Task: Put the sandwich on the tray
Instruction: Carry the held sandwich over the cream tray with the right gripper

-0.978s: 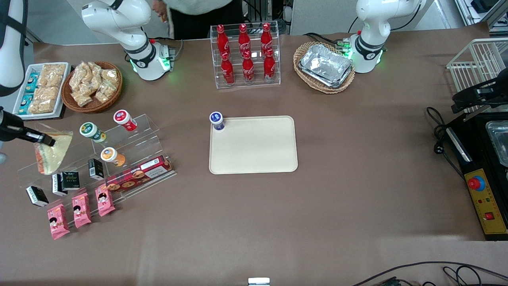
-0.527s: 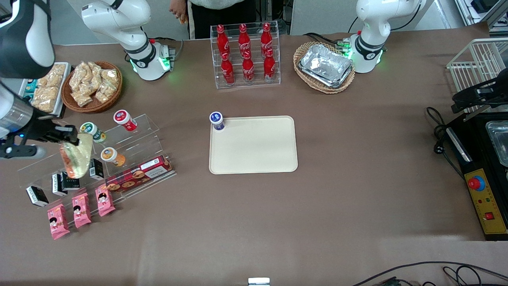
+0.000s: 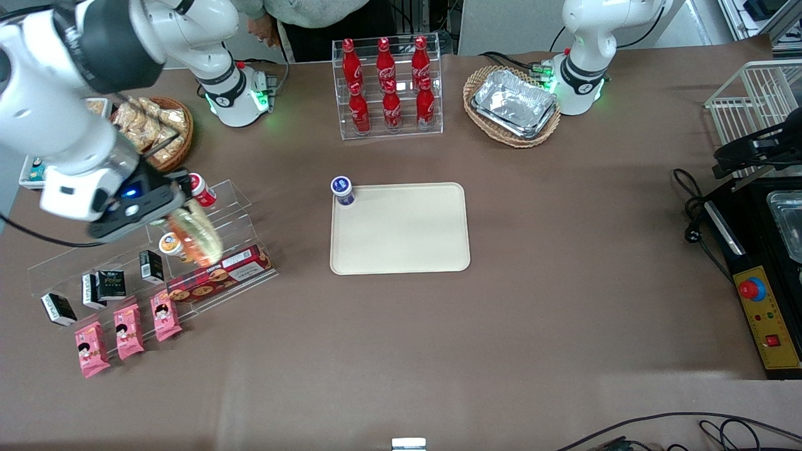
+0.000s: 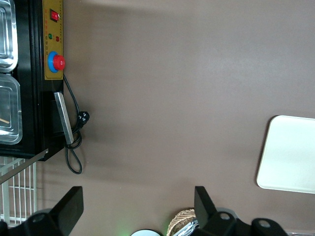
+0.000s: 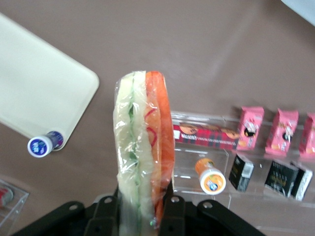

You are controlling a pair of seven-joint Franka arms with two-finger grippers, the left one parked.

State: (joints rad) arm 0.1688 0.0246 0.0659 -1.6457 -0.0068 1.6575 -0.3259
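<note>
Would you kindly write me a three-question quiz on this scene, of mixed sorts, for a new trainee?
1. True or false: the sandwich already lies on the tray.
2. What does the gripper hold? A) a pink snack packet B) the sandwich C) a red bottle
3. Fill in the missing word: a small blue-lidded cup stands at a ____ of the tray.

Key
1. False: the gripper holds it in the air above the clear display stand, toward the working arm's end of the table.
2. B: the gripper is shut on the sandwich's wrapped edge.
3. corner
</note>
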